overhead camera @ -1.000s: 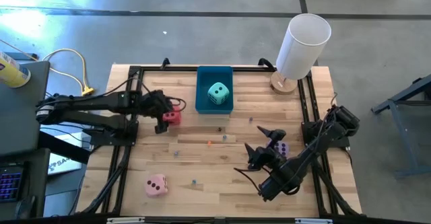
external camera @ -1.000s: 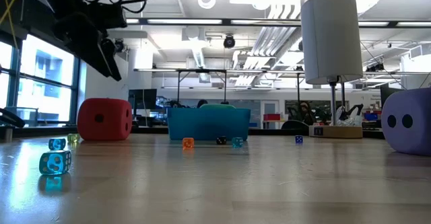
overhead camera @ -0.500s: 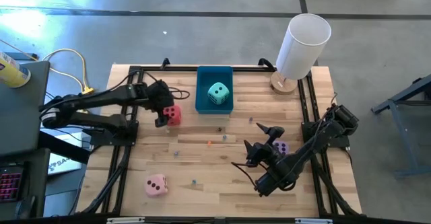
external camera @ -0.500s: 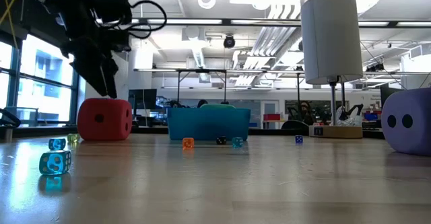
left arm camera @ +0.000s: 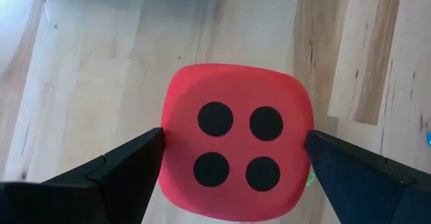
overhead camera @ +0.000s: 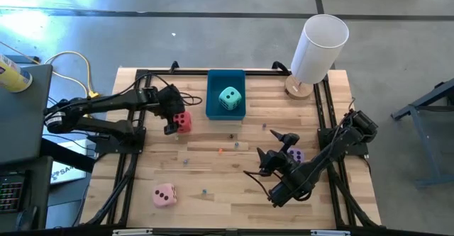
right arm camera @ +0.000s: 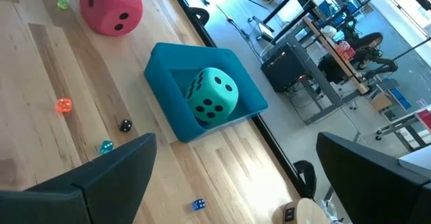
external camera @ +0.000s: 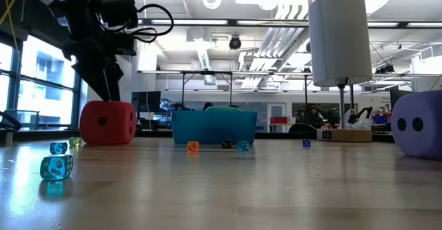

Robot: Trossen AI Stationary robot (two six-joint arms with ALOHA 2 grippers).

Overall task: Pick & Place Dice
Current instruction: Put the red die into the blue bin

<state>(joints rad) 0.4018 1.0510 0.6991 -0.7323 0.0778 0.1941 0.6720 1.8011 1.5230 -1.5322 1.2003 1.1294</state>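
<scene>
Left of the blue tray (overhead camera: 225, 110), your red die (overhead camera: 183, 122) sits on the table with the left gripper (overhead camera: 170, 120) spread around it, lowered since a second ago. Teal die (overhead camera: 228, 98) lies in the tray. Right gripper (overhead camera: 277, 149), jaws wide, waits by the purple die (overhead camera: 299, 155).

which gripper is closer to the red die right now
Left. The left gripper hangs open right over the red die, a finger on each side. The right gripper is far across the table, beside the purple die.
</scene>
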